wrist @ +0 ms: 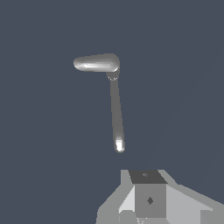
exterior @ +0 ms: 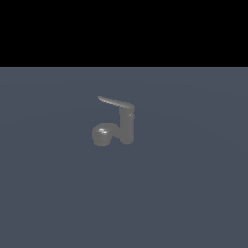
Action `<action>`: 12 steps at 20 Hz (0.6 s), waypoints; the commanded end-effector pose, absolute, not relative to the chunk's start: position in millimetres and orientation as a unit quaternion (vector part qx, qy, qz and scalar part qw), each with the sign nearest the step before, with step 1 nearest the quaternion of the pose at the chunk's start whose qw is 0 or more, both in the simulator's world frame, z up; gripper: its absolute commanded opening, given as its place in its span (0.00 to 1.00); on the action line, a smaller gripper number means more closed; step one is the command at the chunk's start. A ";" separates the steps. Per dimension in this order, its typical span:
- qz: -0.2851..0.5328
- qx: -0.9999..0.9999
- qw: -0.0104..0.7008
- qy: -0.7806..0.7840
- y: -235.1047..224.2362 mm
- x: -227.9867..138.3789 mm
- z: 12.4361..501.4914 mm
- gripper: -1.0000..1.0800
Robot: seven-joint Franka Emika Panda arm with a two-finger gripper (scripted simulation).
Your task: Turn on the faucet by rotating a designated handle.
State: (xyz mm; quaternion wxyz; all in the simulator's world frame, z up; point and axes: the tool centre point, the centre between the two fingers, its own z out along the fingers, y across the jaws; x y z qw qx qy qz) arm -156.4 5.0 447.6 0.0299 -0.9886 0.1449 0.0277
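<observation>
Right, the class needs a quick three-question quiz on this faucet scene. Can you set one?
1. True or false: the gripper touches the handle.
2. In the exterior view, the handle's free end points from the post toward: A) that view's left, B) that view's right, C) straight down.
3. Which part of the faucet carries a bright highlight, low beside the post?
Key: 1 false; 2 A; 3 the spout head.

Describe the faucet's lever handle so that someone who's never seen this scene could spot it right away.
On the plain blue-grey floor stands one small grey metallic faucet, alone near the middle of the exterior view. The thin, flat, slightly curved grey lever handle sits atop its upright post, reaching toward the exterior view's left. Unlike the rounded glossy spout head low by the floor, it is a slim blade at the very top.
</observation>
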 end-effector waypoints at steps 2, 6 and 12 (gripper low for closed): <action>0.035 -0.980 0.043 0.191 10.3 -134.2 435.6 0.00; 0.044 -0.967 0.053 0.245 16.1 -109.6 420.1 0.00; 0.056 -0.941 0.062 0.327 24.5 -73.9 393.3 0.00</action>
